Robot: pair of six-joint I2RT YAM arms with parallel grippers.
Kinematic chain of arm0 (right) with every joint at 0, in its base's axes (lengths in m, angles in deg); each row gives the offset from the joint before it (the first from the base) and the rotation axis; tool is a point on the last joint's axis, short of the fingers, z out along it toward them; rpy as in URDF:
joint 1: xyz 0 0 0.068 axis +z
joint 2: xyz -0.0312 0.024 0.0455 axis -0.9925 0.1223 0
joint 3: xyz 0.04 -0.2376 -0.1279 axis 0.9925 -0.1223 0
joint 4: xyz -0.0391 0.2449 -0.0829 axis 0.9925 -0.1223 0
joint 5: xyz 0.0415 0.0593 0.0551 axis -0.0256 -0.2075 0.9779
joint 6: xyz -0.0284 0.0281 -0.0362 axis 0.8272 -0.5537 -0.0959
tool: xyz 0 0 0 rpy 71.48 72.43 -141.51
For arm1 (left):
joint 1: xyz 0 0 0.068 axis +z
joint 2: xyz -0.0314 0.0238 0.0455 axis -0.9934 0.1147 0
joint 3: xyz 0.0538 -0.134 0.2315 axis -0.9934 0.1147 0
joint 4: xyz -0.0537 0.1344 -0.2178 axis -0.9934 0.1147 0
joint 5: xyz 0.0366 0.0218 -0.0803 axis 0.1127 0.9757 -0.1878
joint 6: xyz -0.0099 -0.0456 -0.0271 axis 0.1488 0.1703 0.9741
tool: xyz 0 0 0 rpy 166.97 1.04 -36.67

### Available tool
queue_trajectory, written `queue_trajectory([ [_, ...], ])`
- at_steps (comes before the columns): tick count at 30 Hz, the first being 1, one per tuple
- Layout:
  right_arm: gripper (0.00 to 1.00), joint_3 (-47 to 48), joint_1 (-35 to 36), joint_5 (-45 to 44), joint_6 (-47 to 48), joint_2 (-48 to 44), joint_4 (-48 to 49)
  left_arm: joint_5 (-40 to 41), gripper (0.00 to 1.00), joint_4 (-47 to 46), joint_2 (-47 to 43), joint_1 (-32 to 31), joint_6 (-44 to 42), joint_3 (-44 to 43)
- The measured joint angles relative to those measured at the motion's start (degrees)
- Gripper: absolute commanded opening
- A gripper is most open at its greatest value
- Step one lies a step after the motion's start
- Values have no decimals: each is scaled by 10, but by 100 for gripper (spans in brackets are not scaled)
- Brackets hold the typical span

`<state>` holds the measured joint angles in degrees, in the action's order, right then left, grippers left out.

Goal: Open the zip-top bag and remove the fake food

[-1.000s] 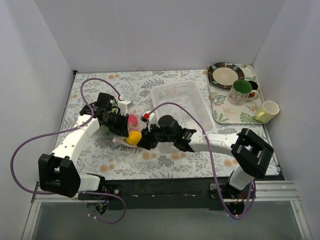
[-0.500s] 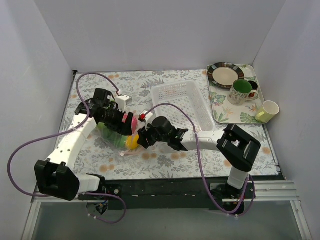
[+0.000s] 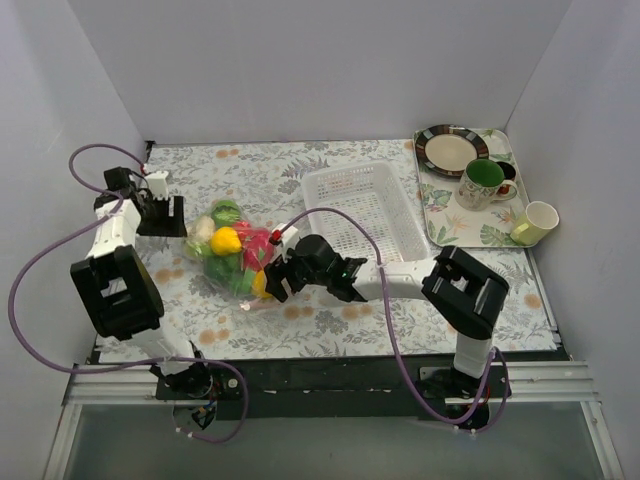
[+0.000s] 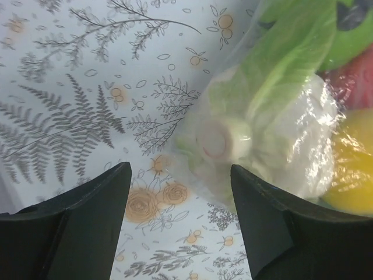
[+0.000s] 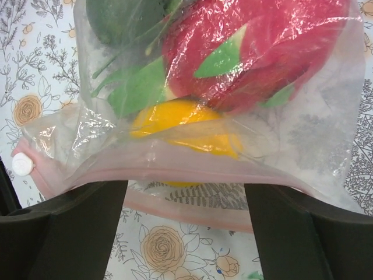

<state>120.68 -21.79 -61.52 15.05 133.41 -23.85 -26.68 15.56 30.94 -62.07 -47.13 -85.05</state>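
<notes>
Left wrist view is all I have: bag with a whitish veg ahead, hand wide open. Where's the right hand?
Observer: The right hand is at the near right end of the zip-top bag. The left hand sits off its far left.
Operator: Gripping it?
Observer: No. The right wrist view shows its fingers wide apart, with the pink zip strip running across the gap.
Operator: Any food out yet?
Observer: None that I can see. The fake food is inside the bag.
</notes>
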Motion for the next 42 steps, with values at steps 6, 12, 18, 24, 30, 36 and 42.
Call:
queue_trajectory([
  [6,93,19,19,-32,-1,16,-10,-31,68,-16,46,-2,14,0],
  [12,92,56,24,-62,-2,40,-30,-50,66,-49,44,-11,20,13],
  [18,91,93,24,-75,-2,72,-62,-85,25,-66,25,-22,15,59],
  [24,88,92,24,-77,-3,71,-72,-95,0,-63,-18,-28,-8,101],
  [30,85,62,24,-76,-7,49,-68,-72,0,-45,-50,-28,-17,115],
  [36,88,21,24,-71,-9,21,-58,-53,0,-17,-88,-28,-11,116],
  [42,91,0,26,-68,-9,9,-67,-51,0,9,-134,-28,6,115],
])
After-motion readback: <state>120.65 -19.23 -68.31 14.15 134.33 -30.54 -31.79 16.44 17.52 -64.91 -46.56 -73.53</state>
